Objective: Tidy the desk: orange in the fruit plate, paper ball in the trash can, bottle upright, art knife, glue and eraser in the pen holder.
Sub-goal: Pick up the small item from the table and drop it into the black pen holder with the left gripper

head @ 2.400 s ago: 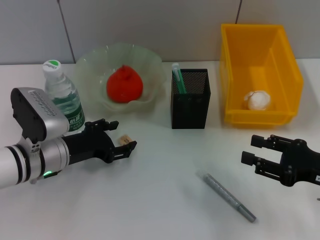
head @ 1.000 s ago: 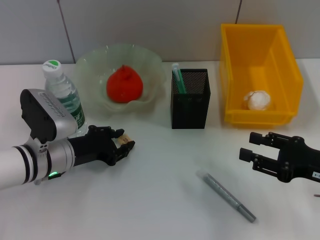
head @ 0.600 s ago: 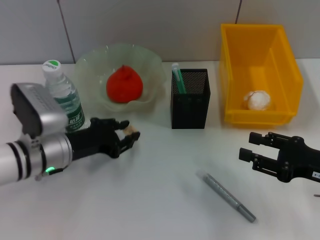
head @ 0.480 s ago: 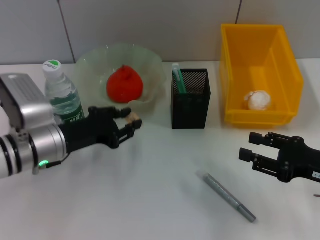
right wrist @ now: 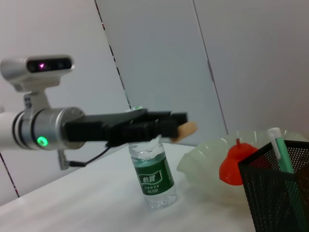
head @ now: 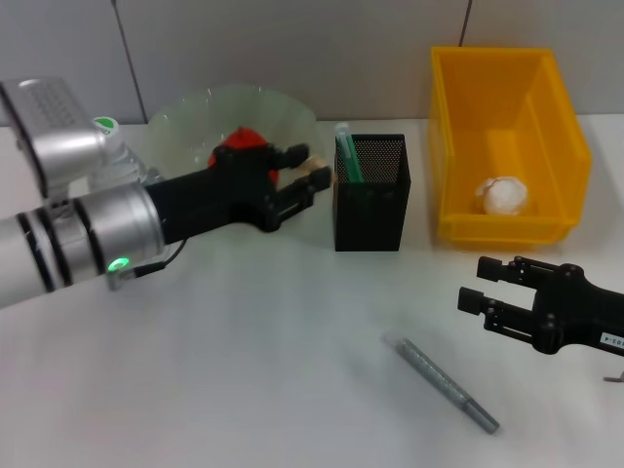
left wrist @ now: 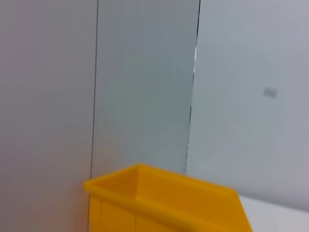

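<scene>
The left gripper (head: 310,182) is raised in front of the fruit plate (head: 180,122), its fingers closed on the tan eraser (head: 317,178) just beside the black mesh pen holder (head: 371,195), which has a green-and-white stick standing in it; the orange (head: 234,142) shows partly behind the arm. The paper ball (head: 503,196) lies in the yellow trash can (head: 507,146). The right gripper (head: 478,286), fingers spread, is low near the trash can, with a grey art knife (head: 441,381) lying on the white desk (head: 244,370) near it.
</scene>
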Motion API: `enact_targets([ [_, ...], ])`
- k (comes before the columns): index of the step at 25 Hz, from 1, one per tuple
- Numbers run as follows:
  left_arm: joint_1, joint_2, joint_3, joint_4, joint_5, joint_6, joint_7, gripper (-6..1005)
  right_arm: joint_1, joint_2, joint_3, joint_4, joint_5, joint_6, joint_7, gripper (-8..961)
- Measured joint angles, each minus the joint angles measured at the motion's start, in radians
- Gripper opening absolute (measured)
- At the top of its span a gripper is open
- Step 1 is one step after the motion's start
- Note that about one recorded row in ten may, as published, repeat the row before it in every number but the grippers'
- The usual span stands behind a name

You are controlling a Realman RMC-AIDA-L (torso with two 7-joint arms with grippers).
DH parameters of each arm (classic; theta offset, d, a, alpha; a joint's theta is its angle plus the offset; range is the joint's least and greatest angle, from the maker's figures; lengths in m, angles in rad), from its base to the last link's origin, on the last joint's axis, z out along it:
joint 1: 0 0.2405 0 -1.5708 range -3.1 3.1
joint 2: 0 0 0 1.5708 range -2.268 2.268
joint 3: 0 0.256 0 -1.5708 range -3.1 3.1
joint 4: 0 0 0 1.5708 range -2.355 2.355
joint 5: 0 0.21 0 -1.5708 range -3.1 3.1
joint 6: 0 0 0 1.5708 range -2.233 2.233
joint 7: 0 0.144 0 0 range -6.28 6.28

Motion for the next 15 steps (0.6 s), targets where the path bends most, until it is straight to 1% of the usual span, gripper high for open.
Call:
enact_targets([
  [4,-0.075,0.000,0.017,-0.068,-0.073,-0.044,0.007,384,0.001,0.000,-0.001,0.000,-0.010,-0.003,0.000,574],
  [5,-0.103,0.000,0.037,-0.091,-0.102,-0.079,0.007,384,0.002,0.000,-0.001,0.000,-0.013,-0.003,0.000,574],
  [6,-0.110,0.000,0.042,-0.095,-0.110,-0.091,0.006,384,0.002,-0.001,-0.001,0.000,-0.015,-0.003,0.000,573],
  [8,-0.138,0.000,0.082,-0.107,-0.145,-0.151,0.001,384,0.002,-0.001,-0.001,0.000,-0.021,-0.003,-0.001,573],
  [10,-0.160,0.000,0.149,-0.109,-0.193,-0.223,-0.001,384,0.003,-0.001,-0.001,0.000,-0.023,-0.003,-0.001,572],
  [15,-0.178,0.000,0.288,-0.094,-0.323,-0.350,0.011,383,0.003,-0.001,-0.001,0.000,-0.024,-0.006,-0.001,571],
])
